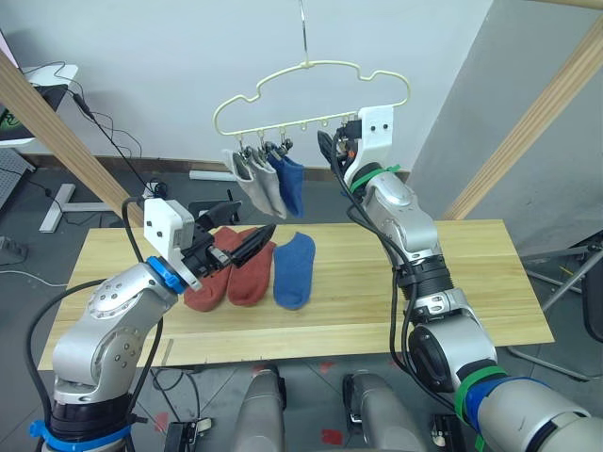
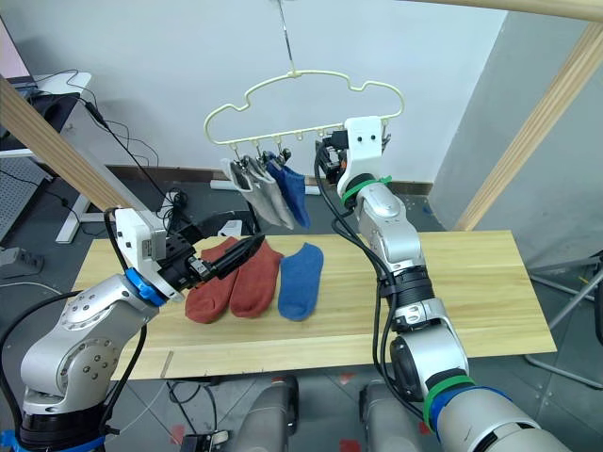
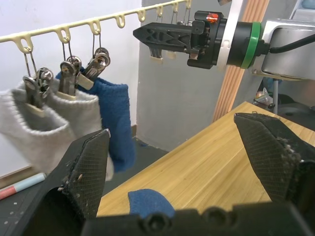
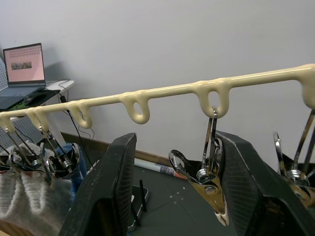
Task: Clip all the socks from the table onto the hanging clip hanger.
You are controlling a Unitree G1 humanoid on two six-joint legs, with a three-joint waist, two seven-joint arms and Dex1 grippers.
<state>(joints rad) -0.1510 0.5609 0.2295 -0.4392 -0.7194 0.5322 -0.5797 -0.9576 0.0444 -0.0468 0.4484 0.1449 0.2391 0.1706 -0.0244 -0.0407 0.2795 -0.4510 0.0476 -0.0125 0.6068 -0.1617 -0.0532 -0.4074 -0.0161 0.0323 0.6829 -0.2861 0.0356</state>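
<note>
Your left gripper point(image 2: 240, 252) hangs with its fingers apart and empty, tips well above the height of the two rust-red socks point(image 2: 236, 280) at the left-centre of the table point(image 2: 452, 282). Its wrist view looks through the spread fingers at the hanger, so nothing is pinched yet. Drop the tips onto the blue sock at about 5 o'clock from the gripper and take one layer of sock only, since the two reds lie close by and a deep bite could catch one.

The blue sock point(image 2: 301, 280) lies at 3 o'clock of the reds, touching or nearly touching them.

Your right gripper point(image 1: 337, 151) is raised at the right end of the clip hanger point(image 1: 311, 94), fingers apart on either side of a free metal clip point(image 4: 209, 184). Squeeze that clip's handles squarely so its mouth opens before the sock arrives.

Three clips at the hanger's 9 o'clock end already carry two light grey socks point(image 1: 252, 184) and a hung blue sock point(image 1: 291, 184); three remain on the table.
</note>
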